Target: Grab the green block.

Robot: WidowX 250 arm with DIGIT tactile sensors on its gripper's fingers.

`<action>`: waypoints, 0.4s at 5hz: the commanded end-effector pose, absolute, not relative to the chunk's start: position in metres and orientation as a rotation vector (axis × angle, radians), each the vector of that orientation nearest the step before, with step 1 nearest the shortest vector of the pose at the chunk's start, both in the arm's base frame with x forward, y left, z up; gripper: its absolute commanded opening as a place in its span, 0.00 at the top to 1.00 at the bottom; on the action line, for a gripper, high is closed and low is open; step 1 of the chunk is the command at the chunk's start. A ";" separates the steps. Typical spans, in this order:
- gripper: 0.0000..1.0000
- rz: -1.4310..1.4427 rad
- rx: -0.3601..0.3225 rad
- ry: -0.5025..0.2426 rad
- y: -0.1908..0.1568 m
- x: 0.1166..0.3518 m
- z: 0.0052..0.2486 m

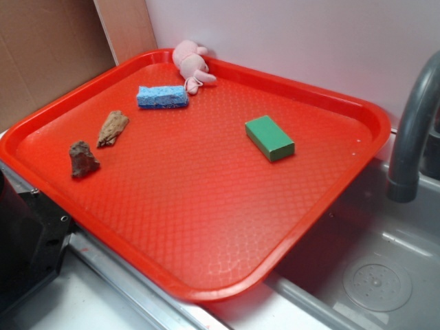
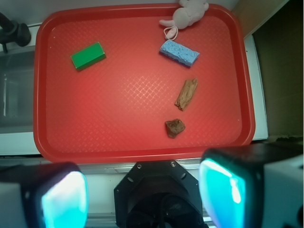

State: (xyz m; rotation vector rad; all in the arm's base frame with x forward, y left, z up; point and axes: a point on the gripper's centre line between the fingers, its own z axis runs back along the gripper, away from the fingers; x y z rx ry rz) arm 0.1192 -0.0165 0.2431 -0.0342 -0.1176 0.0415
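The green block (image 1: 269, 137) (image 2: 88, 55) lies flat on the red tray (image 1: 206, 268) (image 2: 142, 147), alone in the part of the tray toward the sink side, nothing touching it. Across the tray from it, a blue sponge (image 1: 162, 96) (image 2: 179, 52) sits near the tray's far rim by the wall, and just beside that a pink plush toy (image 1: 192, 64) (image 2: 186, 14) is tucked into the corner. Two brown lumps lie near the tray's opposite long edge: a lighter, longer one (image 1: 112, 128) (image 2: 186, 93) and a darker, stubbier one (image 1: 83, 159) (image 2: 175, 127), close together but apart. The tray overhangs a grey sink (image 1: 371, 275), with a dark tap (image 1: 412, 130) rising at its side. From the wrist view the gripper (image 2: 147, 194) hangs back over the tray's near edge, well away from the block, its two fingers (image 2: 61, 199) spread wide and holding nothing
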 end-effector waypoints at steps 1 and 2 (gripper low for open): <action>0.00 0.041 -0.034 -0.118 -0.016 0.119 0.243; 0.00 -0.002 -0.050 -0.031 -0.042 0.145 0.213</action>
